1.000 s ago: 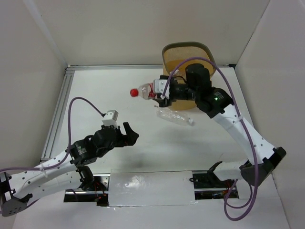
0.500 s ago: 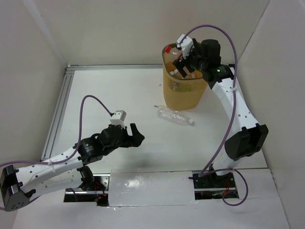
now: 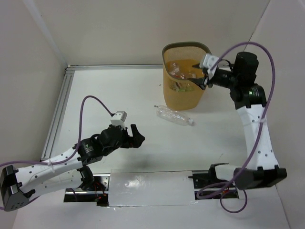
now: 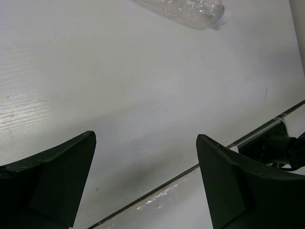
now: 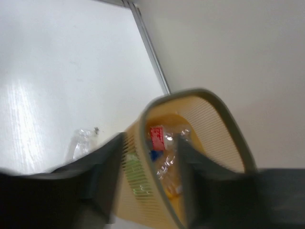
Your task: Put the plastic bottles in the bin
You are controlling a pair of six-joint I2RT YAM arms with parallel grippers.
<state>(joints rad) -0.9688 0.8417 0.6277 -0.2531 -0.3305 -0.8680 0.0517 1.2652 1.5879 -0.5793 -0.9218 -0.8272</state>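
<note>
We see several bottles (image 3: 180,71) lying inside the bin (image 3: 183,98), a red-labelled bottle (image 5: 156,136) among them. One clear bottle (image 3: 175,116) lies on its side on the tabletop (image 3: 119,90), just in front of the bin and not touching it. The right tool (image 3: 205,80) hovers at the bin's right rim, fingers apart, holding nothing. The left tool (image 3: 136,136) hangs low over the tabletop nearer the arm bases, fingers spread wide and empty, well apart from the clear bottle.

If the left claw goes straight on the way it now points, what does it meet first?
Probably the bare table, short of the clear bottle lying farther ahead; depth is unclear.
</note>
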